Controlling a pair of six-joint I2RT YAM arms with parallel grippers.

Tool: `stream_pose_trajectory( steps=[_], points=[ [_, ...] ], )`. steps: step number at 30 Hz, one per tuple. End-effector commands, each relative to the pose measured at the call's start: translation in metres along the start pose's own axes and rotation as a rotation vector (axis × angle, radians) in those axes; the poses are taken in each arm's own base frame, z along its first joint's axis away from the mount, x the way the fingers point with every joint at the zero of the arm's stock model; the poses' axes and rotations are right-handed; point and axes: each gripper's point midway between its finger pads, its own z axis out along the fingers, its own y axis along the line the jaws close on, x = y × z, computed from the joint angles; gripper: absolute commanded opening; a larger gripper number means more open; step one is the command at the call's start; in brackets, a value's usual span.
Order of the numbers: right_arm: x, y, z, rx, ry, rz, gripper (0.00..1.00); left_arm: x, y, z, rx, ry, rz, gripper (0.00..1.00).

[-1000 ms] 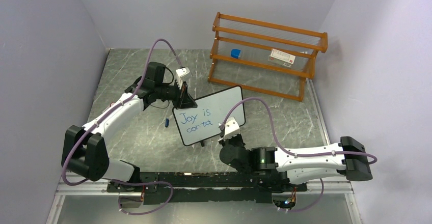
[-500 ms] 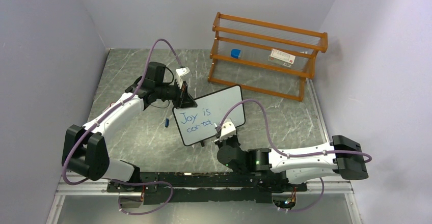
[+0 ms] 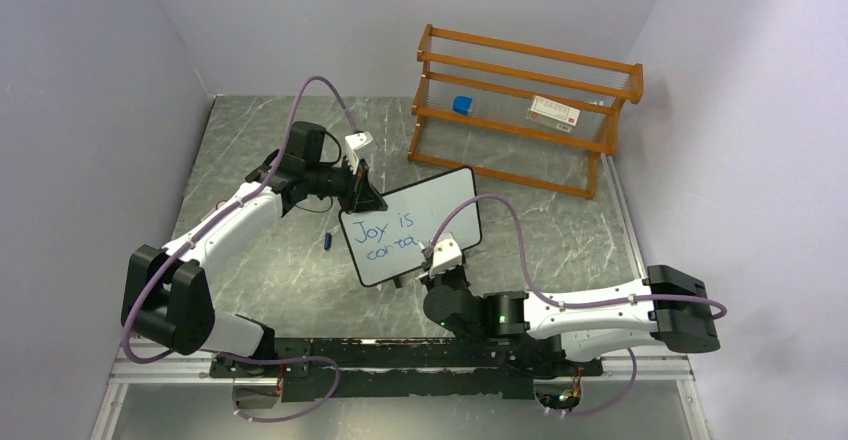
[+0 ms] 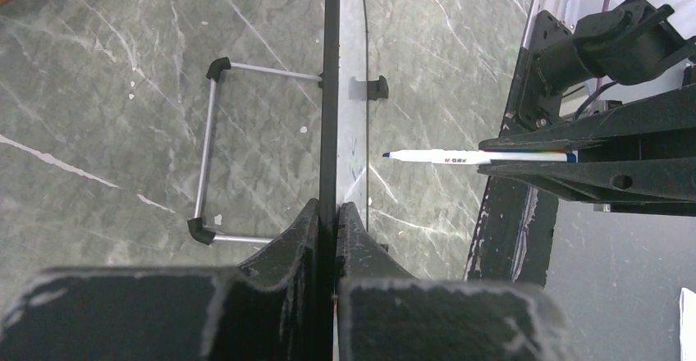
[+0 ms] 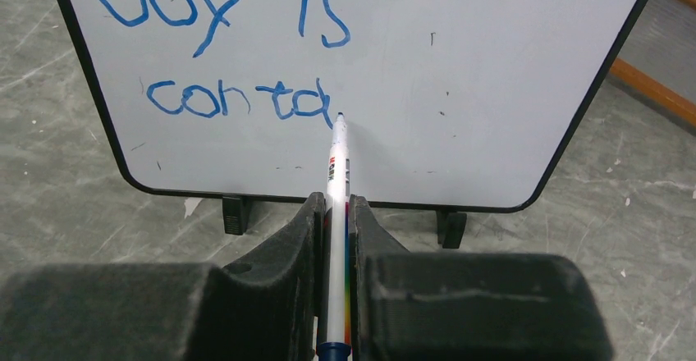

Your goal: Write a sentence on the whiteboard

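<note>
- Nearest, my right gripper (image 5: pixel 332 205) is pressed together on a white marker (image 5: pixel 336 164), pinching its barrel. The blue tip is at the board's face, though I cannot tell whether it quite touches.
- The whiteboard (image 5: pixel 509 74) stands upright on its little black feet in the middle of the tabletop (image 3: pixel 560 220), its face turned toward my right arm.
- The sentence (image 5: pixel 230 49) reads "Joy is" on the upper line and "conta" below, in blue. The tip sits at the end of that last letter.
- I judge the step to be mid-word. The next move calls for a new letter just right of the "a", pressed lightly so the board does not tip.
- At the board's far left corner, my left gripper (image 4: pixel 328 213) is clamped on the black frame.
- A small blue object (image 3: pixel 327 241), perhaps a cap, lies just left of the board.
- Farthest, an orange wooden rack (image 3: pixel 522 110) holds a small blue item (image 3: pixel 461 105) and a white box with red markings (image 3: pixel 555 111).
</note>
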Motion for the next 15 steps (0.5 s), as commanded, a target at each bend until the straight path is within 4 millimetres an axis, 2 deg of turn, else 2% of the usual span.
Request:
stream_pose_trajectory(
  steps=[1,15],
  points=[
    [-0.0038,-0.0047,0.0025,0.042,-0.022,0.047,0.00,0.0233,0.0303,0.0032,-0.126,0.066,-0.001,0.05],
    [-0.0018,-0.0074,0.0040,0.045,-0.024,0.069,0.00,0.0248,0.0329,0.0038,-0.134,0.072,-0.010,0.05]
  ],
)
